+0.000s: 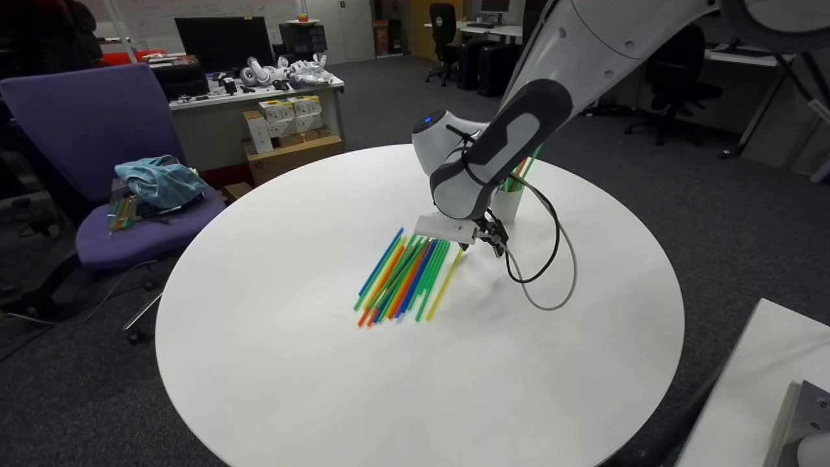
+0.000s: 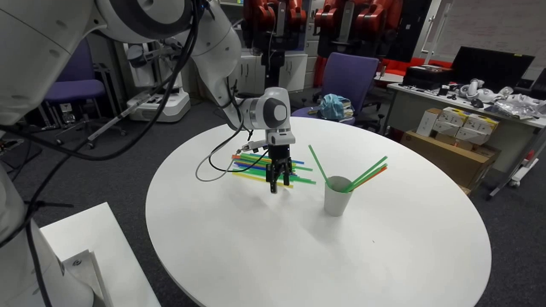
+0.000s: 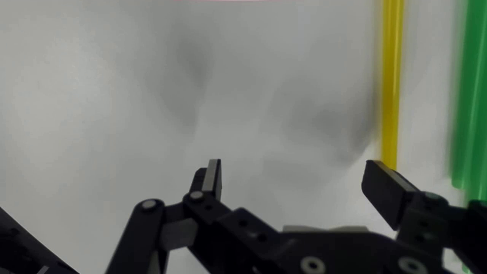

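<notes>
Above the white table, my gripper (image 3: 292,161) stands open with nothing between its fingers. A yellow straw (image 3: 392,76) runs just beyond the right fingertip in the wrist view, which covers its near end; whether they touch I cannot tell. Farther right lie green straws (image 3: 475,95). In an exterior view the gripper (image 2: 280,186) hangs low beside a bundle of coloured straws (image 1: 402,279), blue, green, orange and yellow, laid roughly parallel. The yellow straw (image 1: 444,285) lies slightly apart on the bundle's edge. A white cup (image 2: 335,202) near the gripper holds several green straws and an orange one.
The round white table (image 1: 272,363) has a curved edge all round. Loose black and grey cables (image 1: 554,259) loop from the wrist down close to the tabletop. A purple chair (image 1: 97,130) with a blue cloth (image 1: 159,181) stands beside the table. Cartons (image 2: 452,153) sit under a desk.
</notes>
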Controlling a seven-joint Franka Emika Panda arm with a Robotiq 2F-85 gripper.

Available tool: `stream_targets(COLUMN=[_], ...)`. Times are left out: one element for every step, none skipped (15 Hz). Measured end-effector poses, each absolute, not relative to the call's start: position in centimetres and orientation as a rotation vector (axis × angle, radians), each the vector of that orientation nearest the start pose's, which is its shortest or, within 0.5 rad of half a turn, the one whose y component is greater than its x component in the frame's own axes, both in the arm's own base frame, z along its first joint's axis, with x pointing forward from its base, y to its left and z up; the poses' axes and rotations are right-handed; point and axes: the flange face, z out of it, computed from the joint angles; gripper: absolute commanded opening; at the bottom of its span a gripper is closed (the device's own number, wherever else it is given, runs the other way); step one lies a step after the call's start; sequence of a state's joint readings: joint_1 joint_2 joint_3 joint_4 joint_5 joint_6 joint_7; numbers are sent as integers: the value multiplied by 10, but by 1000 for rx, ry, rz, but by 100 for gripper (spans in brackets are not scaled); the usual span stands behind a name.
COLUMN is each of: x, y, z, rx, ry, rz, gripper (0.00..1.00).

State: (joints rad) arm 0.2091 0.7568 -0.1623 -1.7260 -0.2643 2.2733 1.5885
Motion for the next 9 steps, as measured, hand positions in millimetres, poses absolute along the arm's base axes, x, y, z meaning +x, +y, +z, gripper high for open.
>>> stream_targets(x=[643, 644, 645, 646, 647, 648, 649, 649, 650], y=[29, 29, 28, 28, 28, 28, 28, 28, 29], z=[136, 136, 135, 134, 132, 131, 130, 130, 131], rx=[-2763, -2763, -2763, -2763, -2763, -2764, -2765, -2764, -2764], ry=[2138, 2139, 2140, 2140, 2140, 2141, 2140, 2138, 2135], rz=[-137, -139, -141, -143, -145, -146, -148, -153, -157], gripper=[100, 100, 100, 100, 100, 100, 100, 100, 100])
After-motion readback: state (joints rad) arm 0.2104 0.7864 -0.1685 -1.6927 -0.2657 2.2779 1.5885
